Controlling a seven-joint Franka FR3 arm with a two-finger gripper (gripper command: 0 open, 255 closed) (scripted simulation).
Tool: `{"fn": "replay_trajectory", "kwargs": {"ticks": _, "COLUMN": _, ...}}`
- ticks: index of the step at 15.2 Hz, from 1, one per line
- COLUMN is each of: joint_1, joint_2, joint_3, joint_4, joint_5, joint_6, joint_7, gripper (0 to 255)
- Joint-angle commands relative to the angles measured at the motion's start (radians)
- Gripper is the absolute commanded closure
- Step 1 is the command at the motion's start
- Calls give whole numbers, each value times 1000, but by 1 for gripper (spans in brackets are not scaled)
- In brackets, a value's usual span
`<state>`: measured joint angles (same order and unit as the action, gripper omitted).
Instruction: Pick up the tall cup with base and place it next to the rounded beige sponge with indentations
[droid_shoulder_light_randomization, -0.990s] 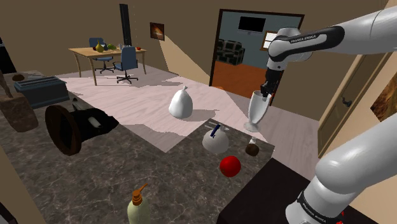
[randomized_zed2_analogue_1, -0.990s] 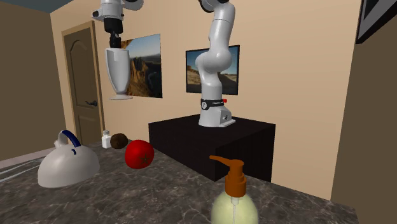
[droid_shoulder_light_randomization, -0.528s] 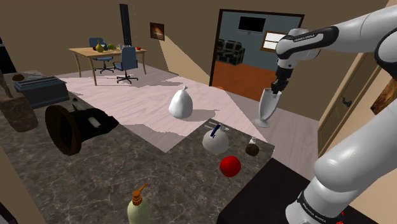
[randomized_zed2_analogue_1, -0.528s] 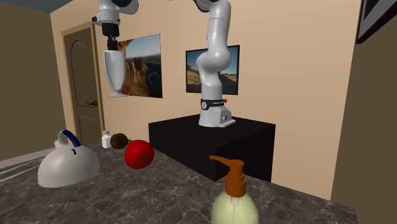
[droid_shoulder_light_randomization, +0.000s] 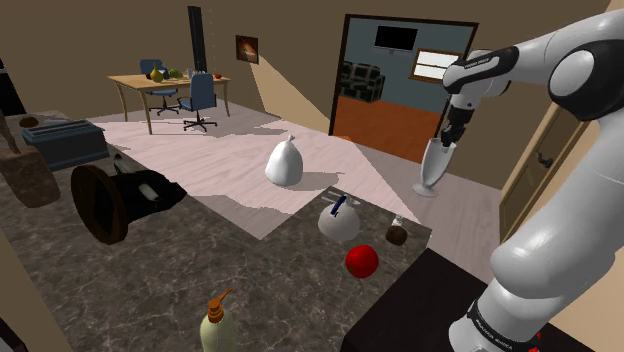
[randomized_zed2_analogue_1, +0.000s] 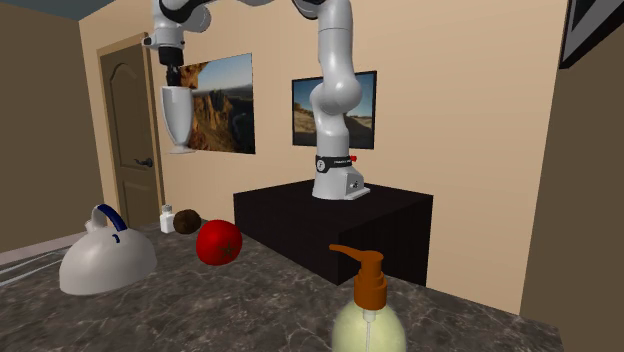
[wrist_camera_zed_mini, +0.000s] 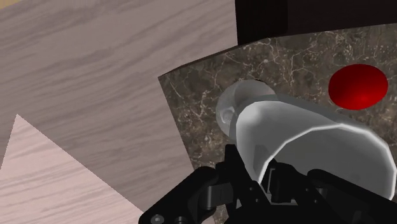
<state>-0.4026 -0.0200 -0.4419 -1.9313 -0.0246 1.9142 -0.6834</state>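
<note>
Shoulder camera: high, beside and a little behind the stand (droid_shoulder_light_randomization: 420, 315), facing down across the dark marble counter (droid_shoulder_light_randomization: 150, 290) toward the far doorway (droid_shoulder_light_randomization: 400, 85). Wide, distant.

Second exterior camera: low, near counter height, close behind the soap dispenser (randomized_zed2_analogue_1: 368, 305), facing the stand and the beige wall (randomized_zed2_analogue_1: 470, 120) (roughly crosswise to the shoulder camera). Shared by both: dispenser, red ball (randomized_zed2_analogue_1: 219, 242), kettle (randomized_zed2_analogue_1: 105, 262), arm (randomized_zed2_analogue_1: 335, 90).

Wrist camera: well above the counter's corner, looking down past the pale cup (wrist_camera_zed_mini: 305, 146), which sits close to the lens, onto the red ball and the wood floor (wrist_camera_zed_mini: 83, 76).
</note>
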Motion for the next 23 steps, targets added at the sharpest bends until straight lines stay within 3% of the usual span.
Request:
{"fn": "replay_trajectory", "kwargs": {"ticks": 1, "joint_1": -3, "joint_2": 13, "joint_3": -4, "joint_4": -8, "joint_5": 6, "joint_6": 21, "joint_7": -10, "gripper": 255}}
{"fn": "replay_trajectory", "kwargs": {"ticks": 23, "joint_1": -12, "joint_2": 126, "joint_3": -5, "joint_4": -189, "joint_5": 64, "joint_6": 304, "joint_7": -48, "gripper": 255}}
